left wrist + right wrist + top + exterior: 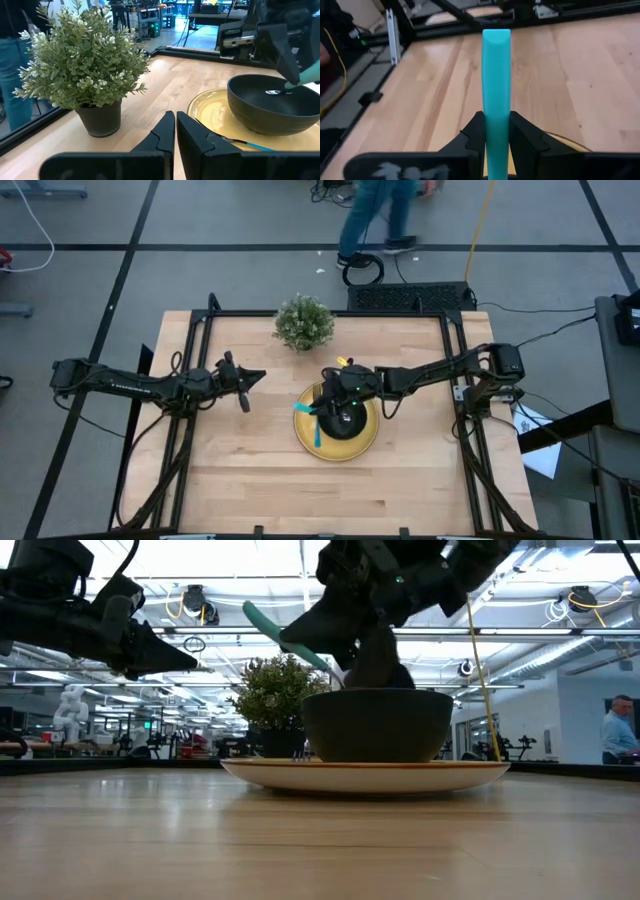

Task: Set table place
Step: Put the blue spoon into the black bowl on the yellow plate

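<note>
1. On the table (250, 480), a little right of centre, sits the yellow plate (370, 442) with the black bowl (348, 423) resting on it.
2. Above the bowl the right gripper (338, 395) pinches a light-blue handle between its fingers; in the right wrist view the handle (496, 90) stands straight up between the two dark fingers, which press against its sides.
3. From the left wrist view, the metal end of that utensil (274, 92) dips inside the bowl (272, 107); it looks like the spoon, though the tip is small.
4. Beside the bowl, the fork (317, 428) lies on the plate's left part, its blue handle pointing toward the near edge of the table; its handle tip (260, 146) shows on the plate (210, 107) in the left wrist view.
5. Left of the plate, the left gripper (250, 380) hovers above the wood, apart from everything, with its fingers (165, 135) pressed together and holding nothing.
6. Near the far edge stands a potted plant (303, 322), well apart from the plate.
7. Beyond the table a person (380, 220) walks across the floor.
</note>
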